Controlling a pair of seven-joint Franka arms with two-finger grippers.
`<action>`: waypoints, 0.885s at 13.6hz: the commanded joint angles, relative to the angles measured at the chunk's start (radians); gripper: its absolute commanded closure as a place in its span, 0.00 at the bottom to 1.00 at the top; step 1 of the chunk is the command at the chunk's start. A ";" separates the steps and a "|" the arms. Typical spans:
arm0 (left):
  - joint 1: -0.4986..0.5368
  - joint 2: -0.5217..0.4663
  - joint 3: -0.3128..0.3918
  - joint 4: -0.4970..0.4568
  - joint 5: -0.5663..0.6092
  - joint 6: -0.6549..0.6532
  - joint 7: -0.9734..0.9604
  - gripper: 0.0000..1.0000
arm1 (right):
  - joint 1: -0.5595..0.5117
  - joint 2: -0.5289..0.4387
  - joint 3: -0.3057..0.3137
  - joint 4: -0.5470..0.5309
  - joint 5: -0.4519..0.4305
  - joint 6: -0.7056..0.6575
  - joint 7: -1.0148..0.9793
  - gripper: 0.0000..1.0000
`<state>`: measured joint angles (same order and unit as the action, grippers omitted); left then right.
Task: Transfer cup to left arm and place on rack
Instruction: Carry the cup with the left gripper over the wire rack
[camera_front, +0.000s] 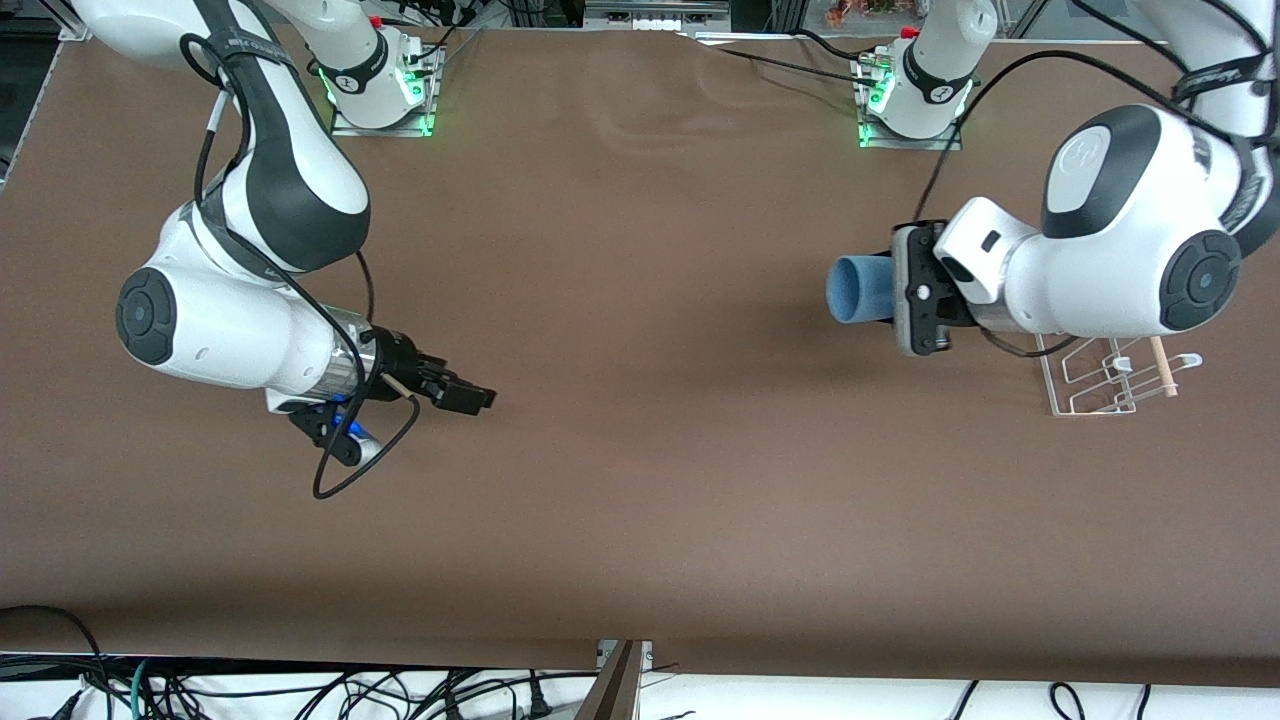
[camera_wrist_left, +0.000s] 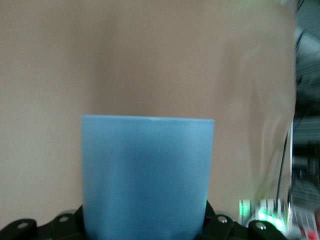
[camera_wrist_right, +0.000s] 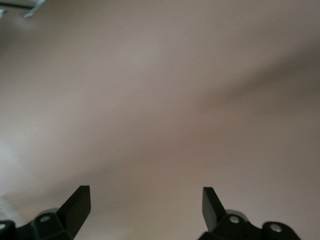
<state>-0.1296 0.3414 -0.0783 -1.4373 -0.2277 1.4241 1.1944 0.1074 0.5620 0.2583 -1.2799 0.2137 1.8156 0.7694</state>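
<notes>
Right gripper (camera_front: 470, 397) hovers with jaws apart; left gripper (camera_front: 890, 290) clamps cup (camera_front: 858, 290) beside rack (camera_front: 1110, 378)

Brown matte table top (camera_front: 640, 480) is filling nearly the whole front view, its surface lying smooth with a faint rippled sheen nearer the top edge. Two metal base plates (camera_front: 385, 125) are sitting at that edge, green indicator lights (camera_front: 868, 128) glowing beside them. Black cables (camera_front: 780, 55) are trailing across the table from the top edge. Below the table's near edge, a white floor strip (camera_front: 900, 695) is showing, with tangled dark cords (camera_front: 300, 690) lying on it. A narrow seam bracket (camera_front: 620, 680) is standing at the middle of the near edge. Soft shadows are falling on the table; lighting is looking even and overhead.
</notes>
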 joint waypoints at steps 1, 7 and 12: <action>-0.001 -0.001 -0.008 0.067 0.251 -0.101 -0.027 0.93 | -0.014 -0.043 -0.051 -0.004 -0.086 -0.081 -0.050 0.01; -0.016 0.002 -0.021 0.055 0.853 -0.217 -0.030 1.00 | -0.081 -0.239 -0.151 -0.178 -0.082 -0.190 -0.376 0.01; -0.059 0.142 -0.018 0.051 1.168 -0.332 -0.237 1.00 | -0.112 -0.519 -0.208 -0.447 -0.096 -0.168 -0.623 0.01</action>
<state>-0.1695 0.4151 -0.0973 -1.4002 0.8377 1.1493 1.0467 0.0038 0.1750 0.0700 -1.5878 0.1321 1.6185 0.2375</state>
